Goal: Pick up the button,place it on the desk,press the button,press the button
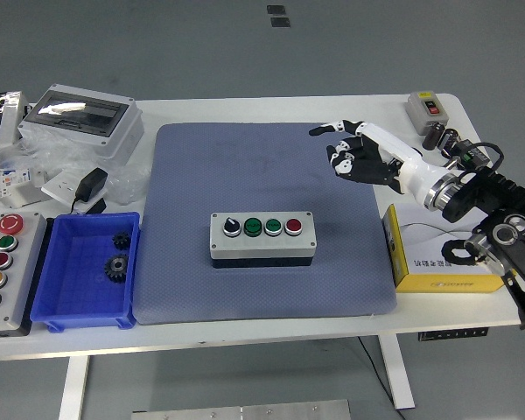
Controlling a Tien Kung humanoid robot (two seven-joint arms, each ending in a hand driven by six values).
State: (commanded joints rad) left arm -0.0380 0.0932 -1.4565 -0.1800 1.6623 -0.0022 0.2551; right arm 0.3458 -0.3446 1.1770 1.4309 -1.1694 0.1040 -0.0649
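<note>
Head view: my right hand (pixel 354 150) hovers empty, fingers loosely curled, above the blue-grey mat (pixel 245 166), apart from the grey four-button control box (pixel 262 238).

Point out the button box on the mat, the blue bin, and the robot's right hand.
button box (pixel 262 238): head view, on its grey top face between the buttons.
blue bin (pixel 70 262): head view, on its bare floor.
right hand (pixel 354 155): head view, middle of the hand.
</note>
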